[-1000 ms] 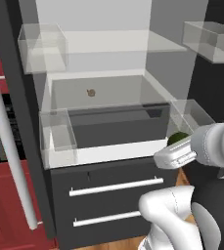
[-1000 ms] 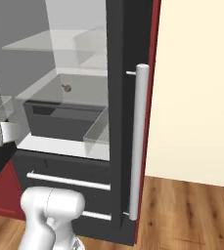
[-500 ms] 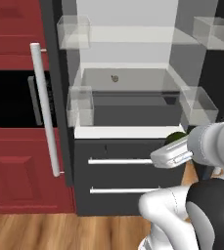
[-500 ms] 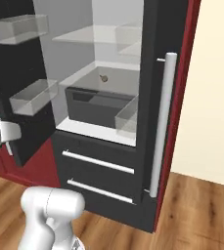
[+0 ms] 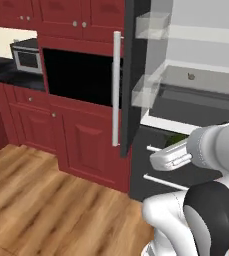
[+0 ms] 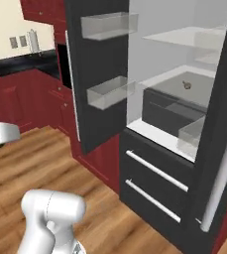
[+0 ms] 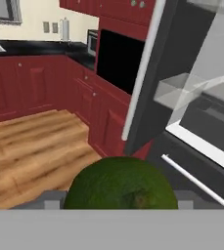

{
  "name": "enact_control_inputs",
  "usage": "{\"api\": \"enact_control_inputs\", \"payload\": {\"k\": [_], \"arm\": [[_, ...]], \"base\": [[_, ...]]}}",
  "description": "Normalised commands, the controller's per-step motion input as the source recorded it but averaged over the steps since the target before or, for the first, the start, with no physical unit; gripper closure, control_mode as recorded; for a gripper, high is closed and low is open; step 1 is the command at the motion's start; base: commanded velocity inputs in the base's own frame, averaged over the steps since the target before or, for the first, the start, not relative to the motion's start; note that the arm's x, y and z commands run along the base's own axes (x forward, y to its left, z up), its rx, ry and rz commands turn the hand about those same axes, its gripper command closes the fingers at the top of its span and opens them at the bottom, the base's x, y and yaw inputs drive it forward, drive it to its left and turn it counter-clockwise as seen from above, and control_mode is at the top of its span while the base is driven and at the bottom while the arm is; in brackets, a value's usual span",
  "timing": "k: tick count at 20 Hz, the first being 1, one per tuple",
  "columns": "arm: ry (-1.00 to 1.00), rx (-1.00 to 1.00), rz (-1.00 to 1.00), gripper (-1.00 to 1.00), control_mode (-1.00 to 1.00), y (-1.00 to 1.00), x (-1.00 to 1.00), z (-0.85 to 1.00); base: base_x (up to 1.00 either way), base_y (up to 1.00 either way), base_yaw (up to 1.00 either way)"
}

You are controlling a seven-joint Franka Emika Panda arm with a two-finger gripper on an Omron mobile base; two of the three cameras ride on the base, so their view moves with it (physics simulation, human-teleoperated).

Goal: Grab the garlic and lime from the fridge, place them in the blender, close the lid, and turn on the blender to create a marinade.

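Landmark: the fridge [image 5: 136,75].

Far to its left, a microwave [image 5: 27,58] sits on a dark surface [image 5: 8,77] over red cabinets [image 5: 86,142]. Between that and the fridge is a black oven opening [image 5: 78,75], and wood floor [image 5: 41,200] runs below.

The fridge stands open. Its dark door [image 6: 92,64] swings out on the left side, with a long white handle [image 5: 116,90] on the outside and two clear bins [image 6: 110,92] on the inside, one above the other.

Inside the fridge, the garlic [image 6: 187,85] lies on a glass shelf toward the back, above a dark drawer [image 6: 172,111]; in the left base view it is a small tan speck [image 5: 190,76] on the same shelf. Two white-handled drawers [image 6: 154,186] sit at the fridge's bottom.

In front of the fridge's lower drawers, the gripper [image 5: 172,144] holds the lime [image 5: 175,140], a green edge showing just above the white hand. In the hand view the lime [image 7: 121,185] sits between the fingertips [image 7: 51,201], which stand wide around it, touching both sides.
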Motion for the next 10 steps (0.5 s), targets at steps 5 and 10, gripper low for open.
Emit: {"api": "enact_control_inputs", "payload": {"k": [5, 10], "arm": [[0.0, 0.0, 0.0, 1.0, 1.0, 0.0, 0.0, 0.0], [0.0, 0.0, 0.0, 1.0, 1.0, 0.0, 0.0, 0.0]], "base": [[-0.12, 0.01, 0.67], [0.0, 0.03, 0.55]]}}
